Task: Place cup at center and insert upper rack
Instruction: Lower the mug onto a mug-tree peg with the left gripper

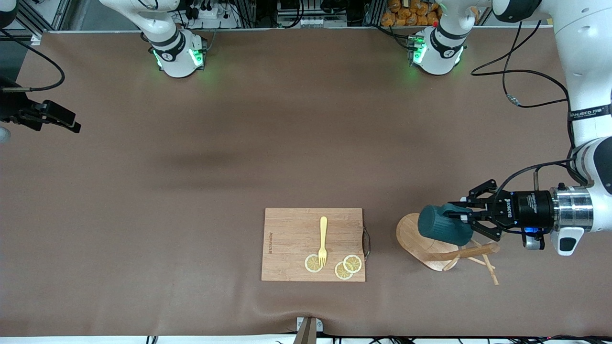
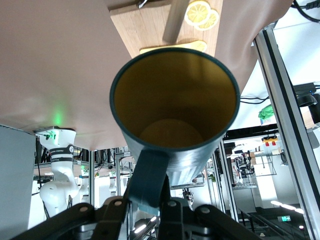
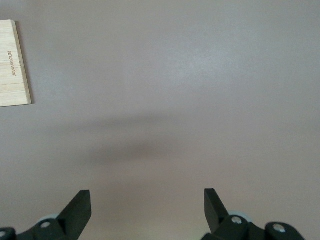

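Cup held sideways by left hand over the upper rack.

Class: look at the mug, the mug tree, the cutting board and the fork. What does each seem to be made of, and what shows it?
Cup: probably glazed ceramic; ribbed teal outside, yellowish inside.
Mug tree: light wood, visible grain.
Cutting board: bamboo-like wood, striped planks.
Fork: pale yellow, likely plastic or wood; unclear.
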Controlling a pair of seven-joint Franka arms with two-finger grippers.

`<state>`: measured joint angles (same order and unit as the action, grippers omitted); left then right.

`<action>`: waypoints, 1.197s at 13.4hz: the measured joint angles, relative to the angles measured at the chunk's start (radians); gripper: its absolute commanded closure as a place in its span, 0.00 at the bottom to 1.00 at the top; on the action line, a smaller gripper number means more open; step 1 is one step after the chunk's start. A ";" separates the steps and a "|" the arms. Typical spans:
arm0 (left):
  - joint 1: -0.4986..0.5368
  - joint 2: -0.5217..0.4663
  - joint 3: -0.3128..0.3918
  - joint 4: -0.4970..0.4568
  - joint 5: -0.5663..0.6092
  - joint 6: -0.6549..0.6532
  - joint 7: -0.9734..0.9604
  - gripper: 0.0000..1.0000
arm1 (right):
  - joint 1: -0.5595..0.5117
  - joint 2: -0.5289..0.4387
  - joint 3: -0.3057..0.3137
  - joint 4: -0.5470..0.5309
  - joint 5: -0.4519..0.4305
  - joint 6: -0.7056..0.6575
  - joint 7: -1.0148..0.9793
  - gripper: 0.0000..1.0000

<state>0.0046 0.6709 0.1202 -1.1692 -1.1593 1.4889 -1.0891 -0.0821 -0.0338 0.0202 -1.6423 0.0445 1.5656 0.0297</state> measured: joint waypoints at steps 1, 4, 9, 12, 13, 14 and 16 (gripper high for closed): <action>0.009 0.008 0.000 0.000 -0.002 -0.003 0.014 1.00 | 0.001 0.000 0.000 0.000 0.000 0.000 0.000 0.00; 0.030 0.026 0.000 0.000 -0.053 -0.008 0.030 1.00 | 0.015 0.000 0.003 0.000 0.000 0.000 0.000 0.00; 0.042 0.052 0.000 -0.001 -0.080 -0.008 0.069 1.00 | 0.021 -0.002 0.003 0.001 0.000 0.000 0.000 0.00; 0.056 0.068 0.000 -0.001 -0.092 -0.009 0.090 1.00 | 0.021 -0.002 0.003 0.001 0.000 0.000 0.000 0.00; 0.060 0.072 0.000 -0.001 -0.094 -0.014 0.100 1.00 | 0.021 -0.002 0.003 0.001 0.000 0.000 0.000 0.00; 0.063 0.076 0.000 -0.001 -0.099 -0.020 0.116 1.00 | 0.021 -0.002 0.003 0.001 0.000 0.000 0.000 0.00; 0.069 0.085 0.000 -0.001 -0.104 -0.025 0.140 1.00 | 0.021 -0.002 0.003 0.001 0.000 0.000 0.000 0.00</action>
<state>0.0731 0.7562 0.1198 -1.1704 -1.2631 1.4635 -0.9494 -0.0613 -0.0354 0.0230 -1.6408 0.0448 1.5656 0.0300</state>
